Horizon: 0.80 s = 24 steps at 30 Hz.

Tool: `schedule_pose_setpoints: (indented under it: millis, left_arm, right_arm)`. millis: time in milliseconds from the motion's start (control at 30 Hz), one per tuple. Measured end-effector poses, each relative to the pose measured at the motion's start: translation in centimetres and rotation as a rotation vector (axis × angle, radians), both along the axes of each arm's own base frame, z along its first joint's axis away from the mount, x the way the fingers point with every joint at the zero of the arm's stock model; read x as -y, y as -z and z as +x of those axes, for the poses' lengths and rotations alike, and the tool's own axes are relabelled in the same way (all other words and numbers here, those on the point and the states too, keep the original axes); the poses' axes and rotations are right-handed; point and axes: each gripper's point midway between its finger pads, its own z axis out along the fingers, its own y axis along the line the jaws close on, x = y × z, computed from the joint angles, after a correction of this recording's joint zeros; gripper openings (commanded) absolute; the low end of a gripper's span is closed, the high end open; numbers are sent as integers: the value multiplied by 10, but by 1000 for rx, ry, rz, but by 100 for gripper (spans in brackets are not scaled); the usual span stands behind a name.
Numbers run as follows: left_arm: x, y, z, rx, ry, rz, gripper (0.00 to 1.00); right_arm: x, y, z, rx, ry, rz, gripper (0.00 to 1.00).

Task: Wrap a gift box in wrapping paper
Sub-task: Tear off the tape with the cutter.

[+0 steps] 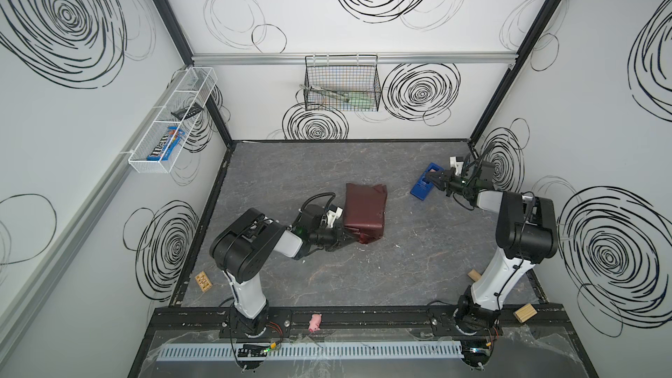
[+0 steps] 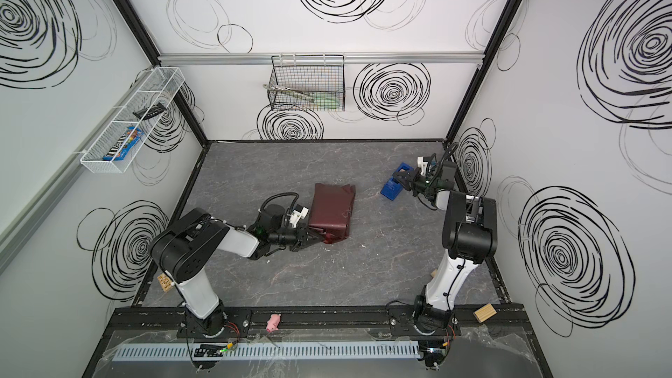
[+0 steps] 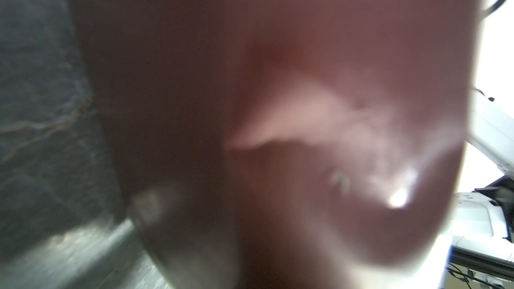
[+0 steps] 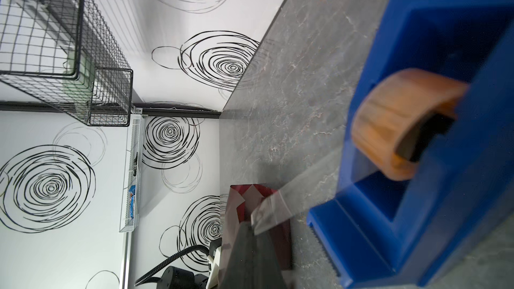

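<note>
We see wrapping paper [image 1: 365,209] folded over gift box, mid-table; box itself hidden. Left gripper [image 1: 355,241] jaws together at paper's near corner; hold on paper unclear. Right gripper [image 1: 432,177] clamped on clear tape strip [image 4: 278,204] drawn from blue tape dispenser [image 1: 422,190], far right.
</note>
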Motion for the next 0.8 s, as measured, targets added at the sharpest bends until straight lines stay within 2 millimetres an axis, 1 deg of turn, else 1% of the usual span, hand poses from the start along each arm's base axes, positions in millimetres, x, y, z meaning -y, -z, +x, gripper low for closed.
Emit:
schedule_pose_setpoints:
  millis: [100, 167, 233, 367, 600, 700, 800]
  left_arm:
    - [0, -1, 0, 3, 0, -2, 0]
    - [0, -1, 0, 2, 0, -2, 0]
    - [0, -1, 0, 1, 0, -3, 0]
    - [0, -1, 0, 0, -1, -3, 0]
    - [1, -2, 1, 6, 0, -10, 0]
    - [1, -3, 1, 8, 1, -12, 0]
    - [1, -3, 1, 8, 1, -13, 0]
  right_arm:
    - [-4, -13, -1, 31, -8, 0, 0]
    - [-6, -16, -1, 35, -11, 2, 0]
    - [-9, -14, -3, 29, -13, 2, 0]
    - [-20, 4, -17, -17, -31, 9, 0]
    - [-36, 48, -48, -125, -21, -7, 0]
    - [-38, 57, -53, -134, -7, -23, 0]
    - [-37, 64, -55, -133, 18, -39, 0]
